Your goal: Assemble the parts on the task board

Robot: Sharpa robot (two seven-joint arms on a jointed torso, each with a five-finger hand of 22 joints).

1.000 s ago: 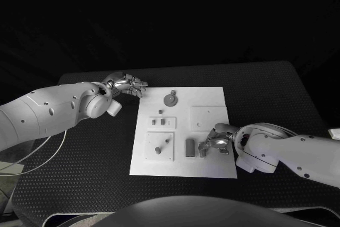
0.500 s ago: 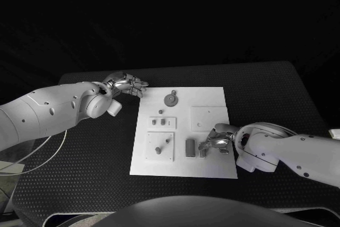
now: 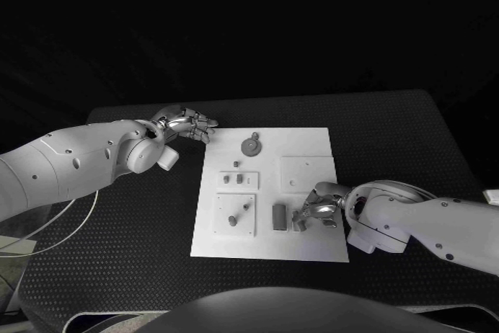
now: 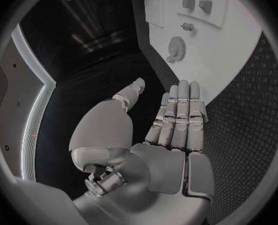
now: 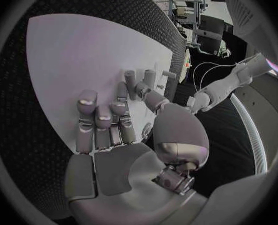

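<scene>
Now right hand (image 3: 318, 209) down on the task board (image 3: 312, 142), fingers curled round a small grey part (image 3: 298, 221) near its front edge. Left hand (image 3: 188, 124) just off the board's far left corner, fingers together, holding nothing.

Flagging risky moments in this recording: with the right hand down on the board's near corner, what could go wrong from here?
1. The right hand works close beside the dark upright block; a sideways slip could knock it over.
2. Its fingers crowd the small grey part, so it might tilt or jam rather than seat.
3. The task board lies loose on the table; the left hand, open at its far corner, does not steady it, so pushing may shift it.
</scene>
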